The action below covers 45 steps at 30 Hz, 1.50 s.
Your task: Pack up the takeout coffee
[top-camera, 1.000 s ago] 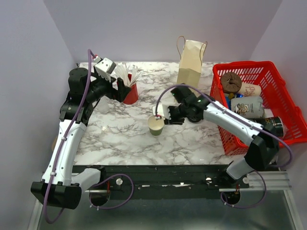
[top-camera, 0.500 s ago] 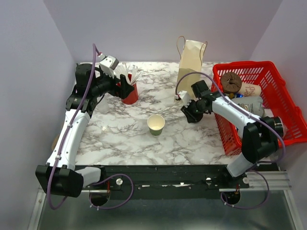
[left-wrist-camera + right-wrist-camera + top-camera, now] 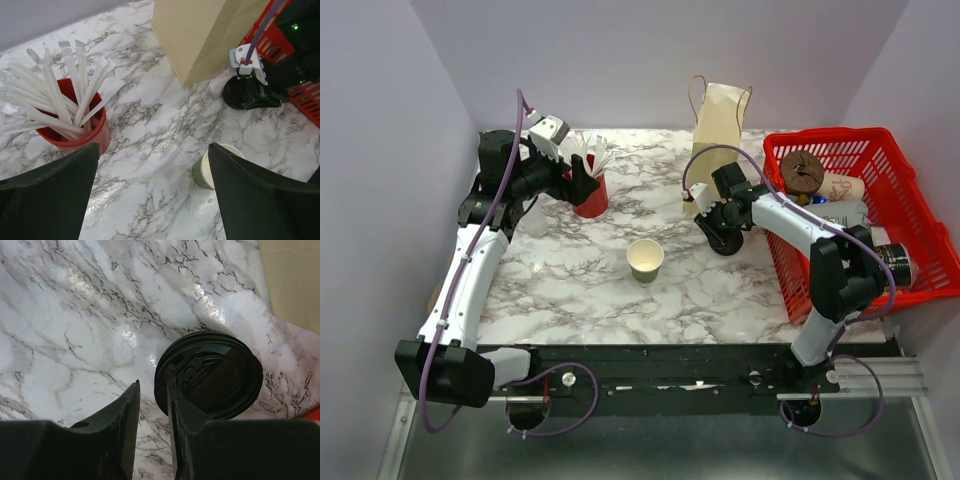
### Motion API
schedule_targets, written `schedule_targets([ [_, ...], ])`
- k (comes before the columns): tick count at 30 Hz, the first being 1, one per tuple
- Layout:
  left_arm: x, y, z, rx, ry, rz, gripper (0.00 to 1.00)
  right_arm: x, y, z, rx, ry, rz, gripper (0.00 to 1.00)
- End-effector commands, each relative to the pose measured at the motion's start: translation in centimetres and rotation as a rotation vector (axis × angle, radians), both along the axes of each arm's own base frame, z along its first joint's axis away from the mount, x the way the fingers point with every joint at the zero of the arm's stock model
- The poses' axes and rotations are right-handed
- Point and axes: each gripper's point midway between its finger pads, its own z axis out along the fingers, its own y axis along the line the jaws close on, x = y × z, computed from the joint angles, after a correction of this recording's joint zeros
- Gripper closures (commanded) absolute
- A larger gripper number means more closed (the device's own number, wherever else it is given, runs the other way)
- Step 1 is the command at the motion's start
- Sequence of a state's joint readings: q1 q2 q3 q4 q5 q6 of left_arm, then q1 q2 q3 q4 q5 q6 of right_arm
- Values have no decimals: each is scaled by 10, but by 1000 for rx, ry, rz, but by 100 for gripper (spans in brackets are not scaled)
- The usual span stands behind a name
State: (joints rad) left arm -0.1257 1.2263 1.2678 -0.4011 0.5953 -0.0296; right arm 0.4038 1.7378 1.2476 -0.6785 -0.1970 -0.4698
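The olive-green cup (image 3: 646, 260) stands upright and uncovered at the centre of the overhead view on the marble counter (image 3: 570, 290). It is well apart from its black lid (image 3: 210, 375), which lies right of centre near the paper bag (image 3: 718, 130). The right hand (image 3: 153, 390) has its fingers nearly together just above the lid's rim, not yet around it, and the left hand (image 3: 582, 183) gapes wide beside the red cup of sticks (image 3: 593, 198) at upper left.

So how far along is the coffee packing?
Done: nothing packed; the cup stands uncovered. In hand: nothing yet; the right gripper hovers over the rim of the lid beside the bag. To do: lid onto cup, then pack it.
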Motion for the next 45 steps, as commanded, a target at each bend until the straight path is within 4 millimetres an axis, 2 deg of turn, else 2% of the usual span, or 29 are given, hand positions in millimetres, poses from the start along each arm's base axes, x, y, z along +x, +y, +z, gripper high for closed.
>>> schedule_targets([
  [1,-1,0,12,6,-26,-10,3,14,0,-2,-12,-20,-30,64],
  [13,2,-1,8,-4,-21,-9,3,7,-6,-14,-45,8,-31,71],
  [25,2,-1,7,-10,-19,-7,3,10,-7,-19,-60,20,-31,72],
  [27,2,-1,8,-9,-20,-6,3,11,-7,-18,-57,17,-31,75],
  [32,1,-1,7,-7,-19,-8,3,13,-6,-12,-55,1,-26,82],
  [38,2,-1,5,-5,-19,-14,3,8,-7,-2,-46,-4,-22,97],
  [42,-12,-14,5,69,-78,-126,5,0,-8,16,-33,-15,-13,99],
  [44,-22,-19,7,102,-116,-185,5,-3,-9,31,-19,-36,2,99],
  [45,-29,-24,6,102,-126,-228,5,-13,-6,35,-2,-9,27,99],
])
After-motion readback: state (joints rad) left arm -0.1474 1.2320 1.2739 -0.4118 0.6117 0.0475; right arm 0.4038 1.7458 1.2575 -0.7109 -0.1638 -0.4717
